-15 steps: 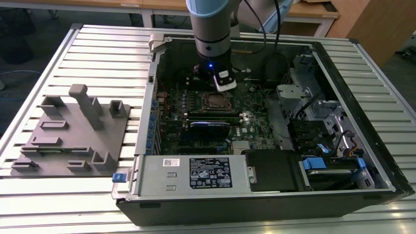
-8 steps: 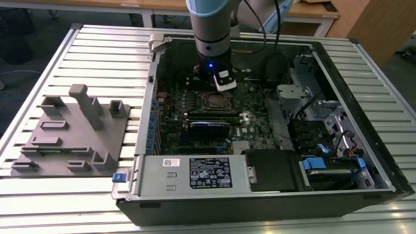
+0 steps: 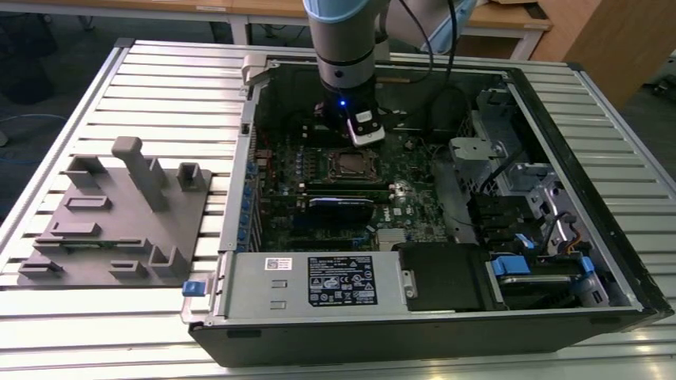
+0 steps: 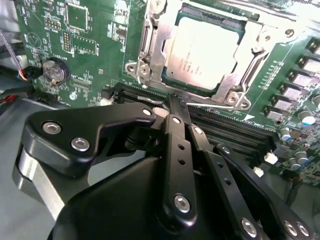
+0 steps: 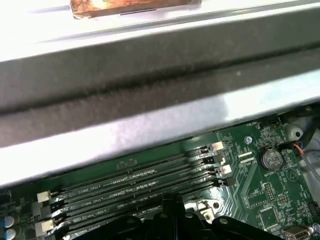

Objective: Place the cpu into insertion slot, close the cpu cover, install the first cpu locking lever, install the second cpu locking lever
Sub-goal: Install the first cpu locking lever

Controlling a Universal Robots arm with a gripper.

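While the cpu (image 4: 202,50) lies seated in the insertion slot (image 3: 329,165) with the cpu cover (image 4: 251,50) flat around its edges, the gripper (image 4: 172,102) hangs just beside the socket's rim, above the long black memory slots (image 4: 230,127), its fingers drawn close together into one narrow tip. Around them spreads the green motherboard (image 4: 90,30), inside an open computer case (image 3: 423,336) on a slatted metal table (image 3: 158,71).
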